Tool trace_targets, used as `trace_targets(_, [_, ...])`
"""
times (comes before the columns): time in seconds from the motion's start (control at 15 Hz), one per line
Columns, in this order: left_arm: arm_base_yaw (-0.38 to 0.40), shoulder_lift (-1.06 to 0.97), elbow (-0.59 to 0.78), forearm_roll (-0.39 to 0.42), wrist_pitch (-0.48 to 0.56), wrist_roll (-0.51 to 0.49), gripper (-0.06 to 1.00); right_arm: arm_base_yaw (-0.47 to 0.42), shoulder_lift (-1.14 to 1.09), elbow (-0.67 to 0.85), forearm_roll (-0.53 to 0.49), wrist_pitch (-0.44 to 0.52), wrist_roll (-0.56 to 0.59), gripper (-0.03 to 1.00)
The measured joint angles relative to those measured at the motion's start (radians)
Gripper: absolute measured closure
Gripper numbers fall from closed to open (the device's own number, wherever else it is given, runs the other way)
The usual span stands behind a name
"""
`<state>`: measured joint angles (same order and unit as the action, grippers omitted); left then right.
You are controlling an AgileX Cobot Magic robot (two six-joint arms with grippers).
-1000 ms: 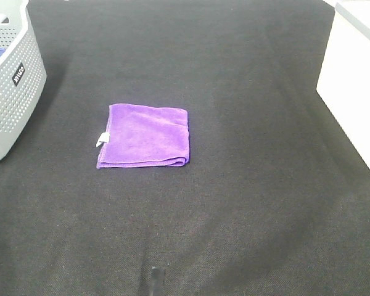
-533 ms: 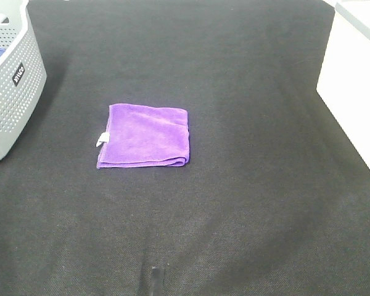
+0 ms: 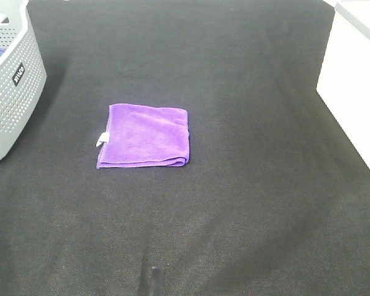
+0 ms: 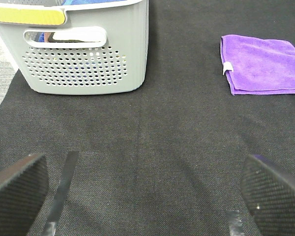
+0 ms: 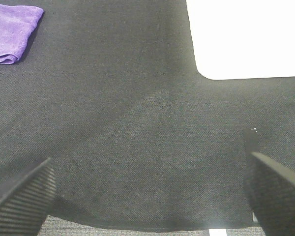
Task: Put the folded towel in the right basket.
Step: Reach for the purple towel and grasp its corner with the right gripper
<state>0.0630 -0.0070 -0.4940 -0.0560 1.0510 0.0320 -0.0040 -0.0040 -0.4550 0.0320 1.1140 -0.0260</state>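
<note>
A folded purple towel [image 3: 144, 136] with a small white tag lies flat on the black mat, left of centre. It also shows in the left wrist view [image 4: 262, 65] and partly in the right wrist view [image 5: 11, 31]. The white right basket [image 3: 356, 74] stands at the right edge; it also shows in the right wrist view [image 5: 246, 37]. My left gripper [image 4: 146, 194] is open and empty, well short of the towel. My right gripper [image 5: 147, 189] is open and empty, over bare mat between towel and basket. Neither arm shows in the exterior high view.
A grey perforated basket [image 3: 9, 83] with something blue inside stands at the left edge; it also shows in the left wrist view [image 4: 86, 49]. The black mat [image 3: 246, 185] covers the table. A small dark object [image 3: 154, 280] lies at the front edge.
</note>
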Motion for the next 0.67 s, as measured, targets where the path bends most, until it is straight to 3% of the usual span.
trace_targets(0.67, [0.0, 0.0, 0.0, 0.0, 0.0, 0.0, -0.05, 0.0, 0.0, -0.001, 0.018, -0.009, 0.0, -0.02])
